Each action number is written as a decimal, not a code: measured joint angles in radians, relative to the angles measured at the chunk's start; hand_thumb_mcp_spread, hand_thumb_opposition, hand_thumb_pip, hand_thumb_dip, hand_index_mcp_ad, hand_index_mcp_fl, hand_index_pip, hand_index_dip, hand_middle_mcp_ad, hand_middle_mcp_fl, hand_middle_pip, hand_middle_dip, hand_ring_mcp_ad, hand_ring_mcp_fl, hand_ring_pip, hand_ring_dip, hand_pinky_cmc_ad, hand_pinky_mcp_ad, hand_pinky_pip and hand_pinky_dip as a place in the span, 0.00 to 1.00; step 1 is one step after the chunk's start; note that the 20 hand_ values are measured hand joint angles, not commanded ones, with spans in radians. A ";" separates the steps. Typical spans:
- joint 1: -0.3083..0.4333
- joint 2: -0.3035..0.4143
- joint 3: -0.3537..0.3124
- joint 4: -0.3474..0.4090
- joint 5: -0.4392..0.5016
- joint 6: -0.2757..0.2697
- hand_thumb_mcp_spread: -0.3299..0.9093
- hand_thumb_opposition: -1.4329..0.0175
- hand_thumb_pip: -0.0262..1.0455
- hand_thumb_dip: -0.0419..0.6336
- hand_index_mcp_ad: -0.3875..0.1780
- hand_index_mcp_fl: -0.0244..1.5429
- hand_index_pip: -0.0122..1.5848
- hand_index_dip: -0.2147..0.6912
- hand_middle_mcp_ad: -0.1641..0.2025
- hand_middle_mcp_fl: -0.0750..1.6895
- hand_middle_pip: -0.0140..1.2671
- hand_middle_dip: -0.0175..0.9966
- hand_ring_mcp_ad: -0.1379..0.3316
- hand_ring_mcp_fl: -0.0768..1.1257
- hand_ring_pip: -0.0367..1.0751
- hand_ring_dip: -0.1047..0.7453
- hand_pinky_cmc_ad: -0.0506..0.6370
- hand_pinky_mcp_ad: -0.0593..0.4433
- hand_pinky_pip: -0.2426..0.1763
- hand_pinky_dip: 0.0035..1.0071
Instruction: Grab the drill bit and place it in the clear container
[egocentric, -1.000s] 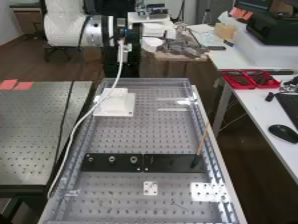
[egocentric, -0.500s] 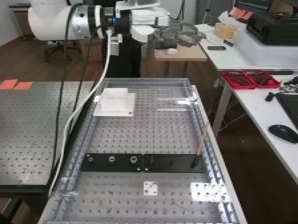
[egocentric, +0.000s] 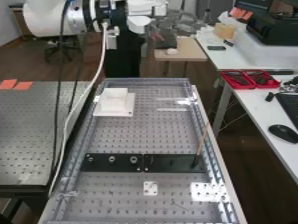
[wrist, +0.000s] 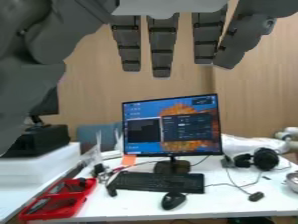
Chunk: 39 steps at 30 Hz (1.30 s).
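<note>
Aloft, robot hand (egocentric: 166, 40); fingers (wrist: 162, 44) straight

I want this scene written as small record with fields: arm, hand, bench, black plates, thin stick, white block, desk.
arm: white, from the high view's upper left
hand: fingers straight, raised beyond the bench's far end
bench: perforated top
black plates: across the bench
thin stick: leaning, dark tip at the plates' right end
white block: towards the far end
desk: holds red bins, keyboard, mouse

white arm (egocentric: 45, 19), silver collar (egocentric: 93, 13), black cable (egocentric: 61, 52), grey fingers (egocentric: 167, 40)
</note>
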<state>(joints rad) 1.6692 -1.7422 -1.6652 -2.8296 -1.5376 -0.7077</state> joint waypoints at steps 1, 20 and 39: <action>-0.003 -0.001 0.001 0.001 -0.014 0.000 0.42 0.52 0.27 0.11 0.59 0.12 0.05 0.52 0.63 0.13 0.11 0.20 0.79 0.09 0.12 0.19 0.55 0.51 0.43 0.18; -0.022 -0.006 0.010 0.002 -0.041 0.001 0.43 0.52 0.28 0.11 0.61 0.12 0.05 0.52 0.65 0.13 0.11 0.20 0.80 0.09 0.12 0.19 0.55 0.52 0.43 0.18; -0.024 -0.001 0.013 0.005 -0.044 -0.001 0.43 0.52 0.28 0.11 0.61 0.12 0.05 0.52 0.65 0.13 0.11 0.20 0.80 0.09 0.12 0.19 0.55 0.52 0.43 0.18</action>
<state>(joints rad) 1.6453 -1.7434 -1.6522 -2.8246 -1.5819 -0.7089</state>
